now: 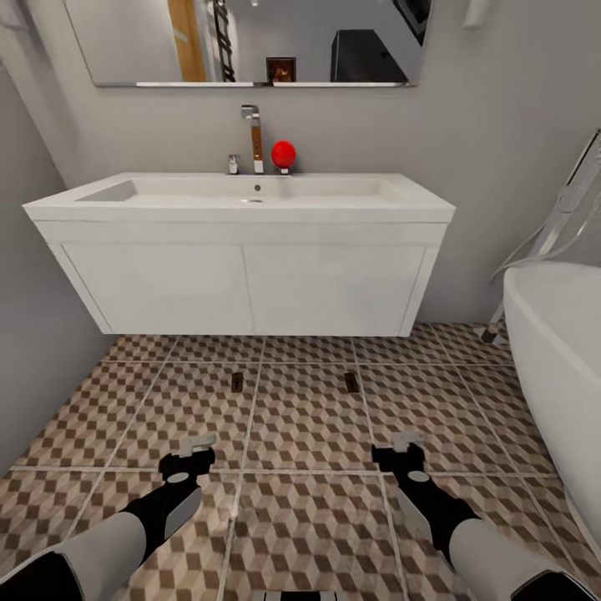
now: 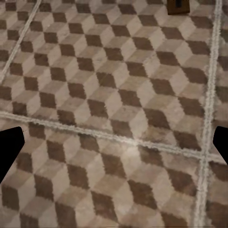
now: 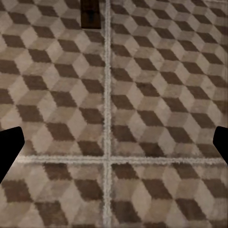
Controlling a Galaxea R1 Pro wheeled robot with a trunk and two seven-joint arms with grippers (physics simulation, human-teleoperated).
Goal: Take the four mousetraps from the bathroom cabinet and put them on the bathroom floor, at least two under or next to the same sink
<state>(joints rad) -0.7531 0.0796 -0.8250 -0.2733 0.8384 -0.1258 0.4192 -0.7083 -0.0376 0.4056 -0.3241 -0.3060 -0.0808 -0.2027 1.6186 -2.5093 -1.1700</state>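
Two mousetraps lie flat on the cube-patterned bathroom floor (image 1: 300, 417), just in front of the white vanity. The left mousetrap (image 1: 237, 381) (image 2: 178, 5) and the right mousetrap (image 1: 351, 381) (image 3: 90, 14) show as small brown boards with dark wire. The bathroom sink (image 1: 242, 196) sits wall-hung above them with a chrome faucet (image 1: 253, 133). My left gripper (image 1: 192, 451) (image 2: 114, 147) hovers open over bare tiles, short of the left trap. My right gripper (image 1: 406, 446) (image 3: 114, 147) is also open and holds nothing, short of the right trap. The cabinet is out of view.
A white oval bathtub (image 1: 555, 359) fills the right side with a chrome shower hose behind it. A grey wall (image 1: 33, 334) closes off the left. A red round object (image 1: 283, 154) stands on the sink beside the faucet, under a mirror (image 1: 250, 42).
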